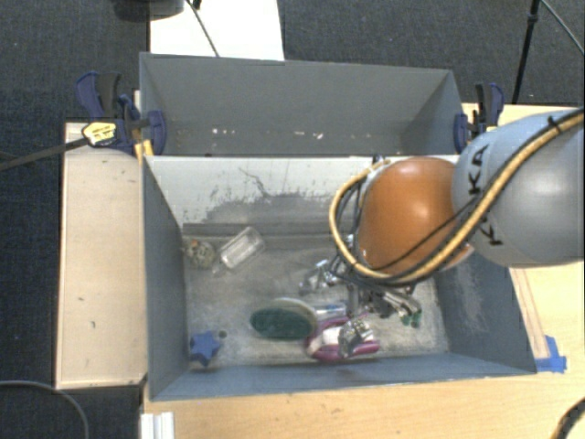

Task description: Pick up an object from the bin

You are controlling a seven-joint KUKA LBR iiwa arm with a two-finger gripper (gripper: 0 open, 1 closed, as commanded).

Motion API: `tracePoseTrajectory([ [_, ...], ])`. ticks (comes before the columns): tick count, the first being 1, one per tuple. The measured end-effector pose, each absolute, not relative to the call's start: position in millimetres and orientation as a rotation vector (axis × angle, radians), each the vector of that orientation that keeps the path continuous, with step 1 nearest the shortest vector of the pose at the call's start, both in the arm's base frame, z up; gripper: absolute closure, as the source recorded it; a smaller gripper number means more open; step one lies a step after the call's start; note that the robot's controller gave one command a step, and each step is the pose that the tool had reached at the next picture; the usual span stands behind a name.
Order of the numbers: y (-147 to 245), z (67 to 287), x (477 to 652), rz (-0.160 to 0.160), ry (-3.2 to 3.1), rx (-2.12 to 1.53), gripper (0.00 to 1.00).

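Note:
My gripper [373,300] hangs low over the bin's front middle, mostly covered by the arm's orange dome. Right beneath it lies a pink and silver object [343,342] against the front wall. A dark green oval brush [281,323] lies just to its left, with a pale rim behind it. A crumpled silvery piece [317,275] sits at the gripper's left, and a small green bit [414,317] pokes out on its right. Whether anything is held is hidden.
A clear plastic cup [239,247] lies on its side at the back left, next to a small clear lump [198,252]. A blue toy piece [206,345] sits in the front left corner. The arm covers the bin's right part.

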State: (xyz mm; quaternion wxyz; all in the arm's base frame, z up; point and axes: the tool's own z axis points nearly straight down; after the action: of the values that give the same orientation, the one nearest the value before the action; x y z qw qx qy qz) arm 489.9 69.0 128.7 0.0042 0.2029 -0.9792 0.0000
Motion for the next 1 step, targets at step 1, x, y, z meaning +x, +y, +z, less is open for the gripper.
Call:
tracePoseTrajectory([
  [1,68.5,93.4,489.3,0.000,-3.058,0.780,0.00],
])
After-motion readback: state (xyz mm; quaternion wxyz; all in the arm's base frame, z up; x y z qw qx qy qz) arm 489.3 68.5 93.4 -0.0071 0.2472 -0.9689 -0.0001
